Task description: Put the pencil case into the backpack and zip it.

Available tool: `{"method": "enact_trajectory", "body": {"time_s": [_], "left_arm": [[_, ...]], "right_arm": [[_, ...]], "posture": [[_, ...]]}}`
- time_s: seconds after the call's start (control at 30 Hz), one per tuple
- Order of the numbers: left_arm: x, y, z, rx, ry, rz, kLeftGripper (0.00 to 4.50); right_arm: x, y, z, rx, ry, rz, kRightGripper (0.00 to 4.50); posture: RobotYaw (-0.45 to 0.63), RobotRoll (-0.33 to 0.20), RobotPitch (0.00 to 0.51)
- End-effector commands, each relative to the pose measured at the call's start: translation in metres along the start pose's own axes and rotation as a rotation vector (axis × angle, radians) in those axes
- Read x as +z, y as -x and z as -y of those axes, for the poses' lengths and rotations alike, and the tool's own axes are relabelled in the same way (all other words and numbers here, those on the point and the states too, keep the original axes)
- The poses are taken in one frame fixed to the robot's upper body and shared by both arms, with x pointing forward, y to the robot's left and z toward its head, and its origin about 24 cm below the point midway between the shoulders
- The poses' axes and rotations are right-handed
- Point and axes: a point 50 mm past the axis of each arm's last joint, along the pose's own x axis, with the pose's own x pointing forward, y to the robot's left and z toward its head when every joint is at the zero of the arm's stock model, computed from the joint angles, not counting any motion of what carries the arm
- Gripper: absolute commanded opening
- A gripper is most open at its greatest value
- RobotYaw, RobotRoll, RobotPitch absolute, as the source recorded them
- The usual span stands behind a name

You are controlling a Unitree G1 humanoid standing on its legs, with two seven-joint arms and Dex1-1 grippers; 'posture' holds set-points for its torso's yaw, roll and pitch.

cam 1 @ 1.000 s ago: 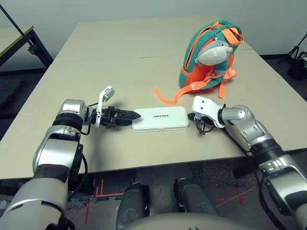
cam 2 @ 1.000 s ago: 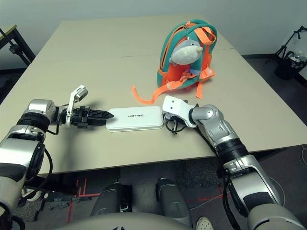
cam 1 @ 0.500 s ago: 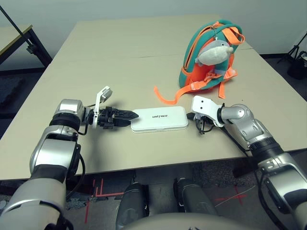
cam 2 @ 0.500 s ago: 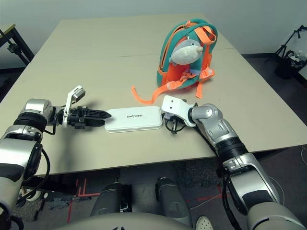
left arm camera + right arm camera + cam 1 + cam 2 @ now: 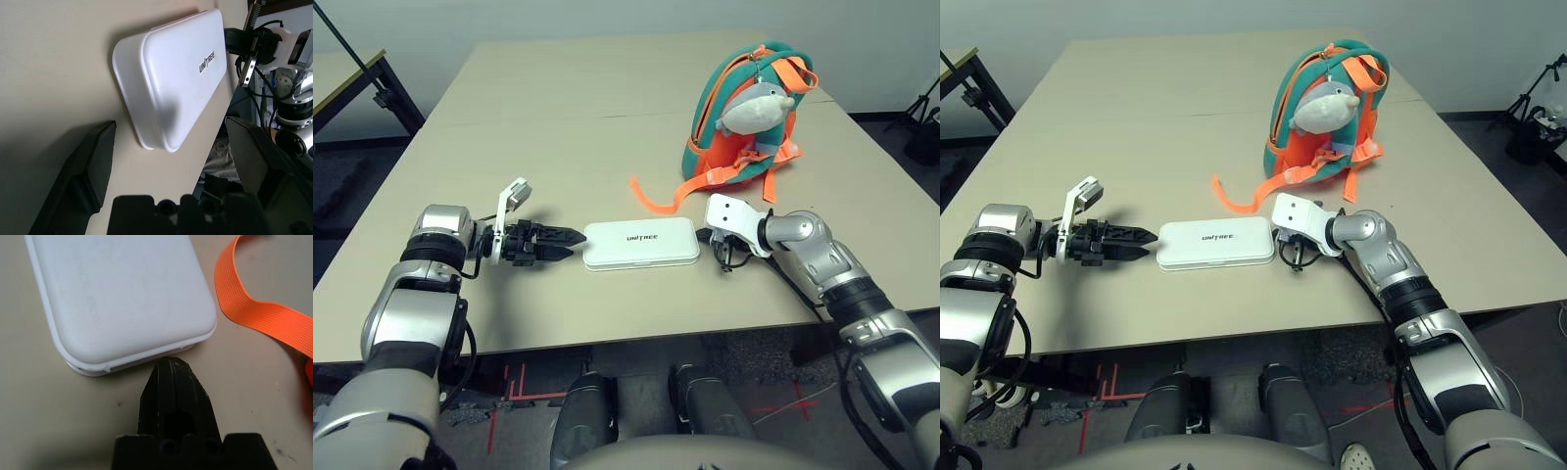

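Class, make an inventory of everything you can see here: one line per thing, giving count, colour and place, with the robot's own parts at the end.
Pencil case: one, white, flat on the table between the grippers
Backpack: one, teal and orange, upright on the table, behind the case to the right
Plush toy: one, grey and white, hanging on the backpack
Table: one, beige, under case and backpack
Second table: one, partly seen, far left
Floor markings: several, red, beyond the near table edge
Left gripper: one, black, open, left of the case
Right gripper: one, black, shut, at the case's right end
Arms: two, silver and black, left and right
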Motion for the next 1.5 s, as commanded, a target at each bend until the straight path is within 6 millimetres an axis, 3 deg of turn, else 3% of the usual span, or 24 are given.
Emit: {"method": "enact_trajectory", "body": {"time_s": [0.03,0.53,1.1,1.2,1.3,1.37,1.5], "left_arm": [[-0.011,-0.013,-0.012,0.073,0.044,-0.049,4.5],[-0.009,-0.019,-0.01,0.043,0.009,-0.063,4.5],[0.001,-0.017,-0.004,0.003,-0.061,-0.002,4.5],[0.001,-0.016,-0.007,0.043,-0.068,0.004,3.91],[0.001,-0.016,-0.008,0.045,-0.062,0.005,2.7],[0.001,-0.015,-0.008,0.045,-0.061,0.009,2.17],[0.003,-0.012,-0.007,0.045,-0.062,0.021,1.69]], "right_arm": [[0.006,-0.01,-0.012,0.059,0.016,0.021,0.03],[0.019,-0.017,-0.019,0.135,0.039,0.048,0.03],[0.025,-0.025,-0.02,0.157,0.067,0.059,0.03],[0.024,-0.025,-0.021,0.156,0.068,0.055,0.0],[0.023,-0.026,-0.021,0.156,0.069,0.053,0.0],[0.022,-0.025,-0.021,0.155,0.069,0.052,0.0],[0.02,-0.023,-0.019,0.147,0.064,0.045,0.0]], "posture": [[-0.18,0.0,0.061],[-0.18,0.0,0.123],[-0.17,0.0,0.091],[-0.17,0.0,0.085],[-0.17,0.0,0.079],[-0.17,0.0,0.077],[-0.16,0.0,0.073]]}}
